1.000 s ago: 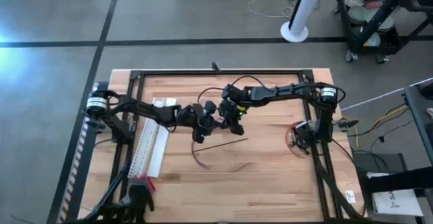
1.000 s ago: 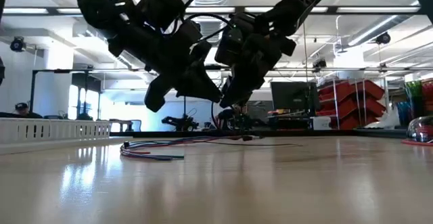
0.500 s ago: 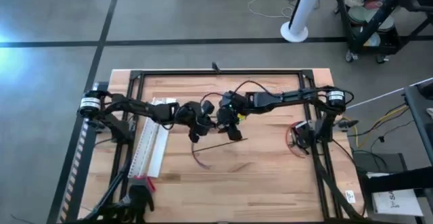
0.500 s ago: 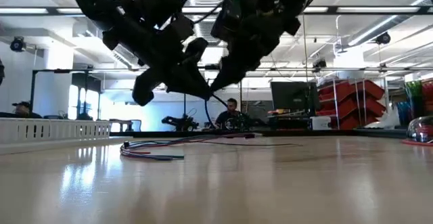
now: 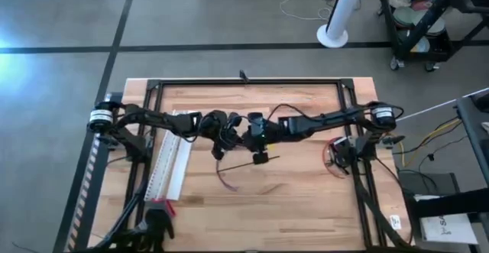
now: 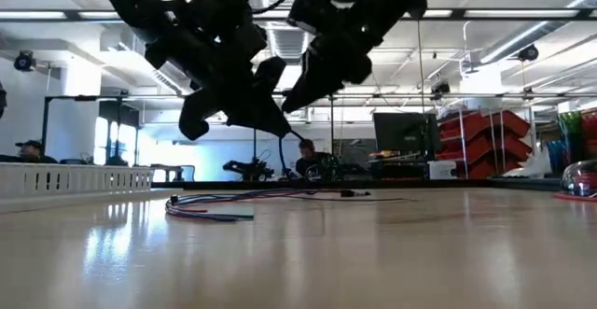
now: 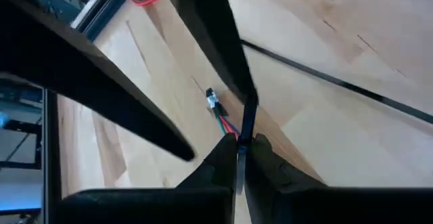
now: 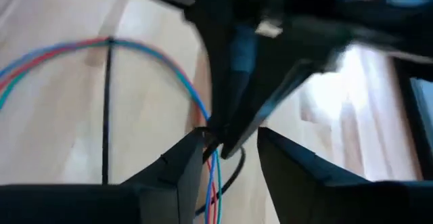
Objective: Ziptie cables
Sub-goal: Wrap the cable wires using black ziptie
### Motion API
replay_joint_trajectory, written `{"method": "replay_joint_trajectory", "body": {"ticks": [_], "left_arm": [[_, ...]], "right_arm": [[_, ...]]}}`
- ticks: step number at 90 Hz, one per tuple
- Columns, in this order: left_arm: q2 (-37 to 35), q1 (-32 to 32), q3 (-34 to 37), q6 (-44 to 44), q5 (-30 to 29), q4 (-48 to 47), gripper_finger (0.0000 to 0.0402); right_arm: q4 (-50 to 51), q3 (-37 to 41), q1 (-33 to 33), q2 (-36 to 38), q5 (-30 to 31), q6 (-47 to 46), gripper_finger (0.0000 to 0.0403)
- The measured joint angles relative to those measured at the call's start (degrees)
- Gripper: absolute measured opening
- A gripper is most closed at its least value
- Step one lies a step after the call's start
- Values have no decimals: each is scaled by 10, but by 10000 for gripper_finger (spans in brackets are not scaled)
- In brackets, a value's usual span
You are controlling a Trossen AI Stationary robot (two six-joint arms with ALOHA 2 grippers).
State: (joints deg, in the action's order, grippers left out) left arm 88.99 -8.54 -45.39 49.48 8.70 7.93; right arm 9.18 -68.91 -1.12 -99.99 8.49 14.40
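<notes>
The cables (image 5: 223,178), a thin bundle of reddish, blue and green wires with a small pale end (image 7: 211,99), lie curved on the wooden table (image 5: 306,199). A long thin black strip (image 5: 256,161) lies beside them. My left gripper (image 5: 220,150) hovers above the bundle, shut on a short thin dark strip (image 7: 247,119). My right gripper (image 5: 260,157) is close beside it, open (image 8: 230,158). Its two fingers stand on either side of the left gripper's tip and touch nothing. My left gripper pinches the short dark strip (image 7: 239,158) between its two fingertips, at the strip's upper end. The fingers slant downward. The strip hangs below them (image 6: 284,150), clear of the table, curving toward the cables.
A long white slotted rack (image 5: 170,169) lies along the table's left side. A small coil of red wire (image 5: 334,158) sits by the right arm's base. A black frame rail (image 5: 244,83) runs along the far edge. Bare wood lies toward the near edge.
Both grippers have risen above the table, the right one more. The right gripper has also gone toward the table's left and near edges, closing in on the left gripper's tip. The cables and the long black strip have stayed where they were.
</notes>
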Motion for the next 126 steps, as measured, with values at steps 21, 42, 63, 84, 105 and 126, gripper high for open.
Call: {"method": "replay_joint_trajectory", "body": {"ticks": [21, 42, 63, 84, 105, 126], "left_arm": [[0, -2, 0, 0, 15, 2, 0], [0, -5, 0, -7, 15, 8, 0], [0, -6, 0, -18, 15, 10, 0], [0, -6, 0, -24, 15, 13, 0], [1, -6, 1, -36, 13, 11, 0], [1, -6, 1, -37, 13, 13, 0]], "right_arm": [[-266, 123, -72, 5, 179, -48, 132], [-535, 221, -115, -57, 306, -41, 121], [-673, 218, -116, -133, 370, -34, 107], [-716, 206, -116, -173, 381, -39, 93], [-716, 178, -116, -192, 405, -30, 81], [-717, 175, -116, -192, 410, -33, 46]]}}
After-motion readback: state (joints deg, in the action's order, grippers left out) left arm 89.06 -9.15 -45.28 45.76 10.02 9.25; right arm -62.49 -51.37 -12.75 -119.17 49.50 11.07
